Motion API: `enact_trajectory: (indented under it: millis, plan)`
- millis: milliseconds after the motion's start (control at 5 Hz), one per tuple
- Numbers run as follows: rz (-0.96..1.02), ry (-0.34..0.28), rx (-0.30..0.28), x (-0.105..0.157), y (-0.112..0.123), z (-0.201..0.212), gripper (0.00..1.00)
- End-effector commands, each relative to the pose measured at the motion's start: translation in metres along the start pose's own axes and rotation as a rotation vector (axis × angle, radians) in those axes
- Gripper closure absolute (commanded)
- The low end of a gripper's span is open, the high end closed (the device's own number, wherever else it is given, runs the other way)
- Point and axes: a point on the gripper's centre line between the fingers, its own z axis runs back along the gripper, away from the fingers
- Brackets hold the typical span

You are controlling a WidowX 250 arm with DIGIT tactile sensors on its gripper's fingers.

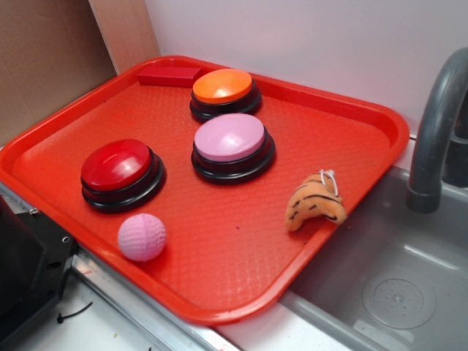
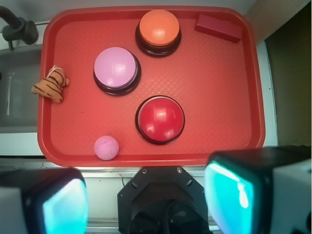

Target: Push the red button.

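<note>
The red button (image 1: 117, 164) is a glossy dark-red dome on a black base, at the near left of the red tray (image 1: 219, 248). In the wrist view the red button (image 2: 160, 118) sits just below centre on the tray (image 2: 219, 97). My gripper (image 2: 146, 195) hangs high above the tray's near edge, well apart from the button. Its teal-padded fingers (image 2: 229, 195) stand wide apart with nothing between them. The gripper does not show in the exterior view.
The tray holds an orange button (image 1: 222, 86), a pink button (image 1: 229, 137), a pink ball (image 1: 142, 236), a striped plush toy (image 1: 316, 201) and a red block (image 1: 170, 75). A grey sink (image 1: 395, 278) with a faucet (image 1: 439, 124) lies right. The black robot base (image 1: 25, 270) is near left.
</note>
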Motion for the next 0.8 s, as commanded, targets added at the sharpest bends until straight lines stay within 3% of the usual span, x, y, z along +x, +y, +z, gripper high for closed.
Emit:
enact_trajectory:
  millis: [0, 200, 400, 600]
  plan:
    - [0.0, 0.0, 0.0, 0.0, 0.0, 0.0, 0.0]
    - [-0.126, 0.043, 0.071, 0.029, 0.029, -0.031, 0.0]
    - [-0.196, -0.008, 0.066, 0.045, 0.034, -0.059, 0.0]
    - [-0.283, -0.017, 0.131, 0.044, 0.025, -0.097, 0.0]
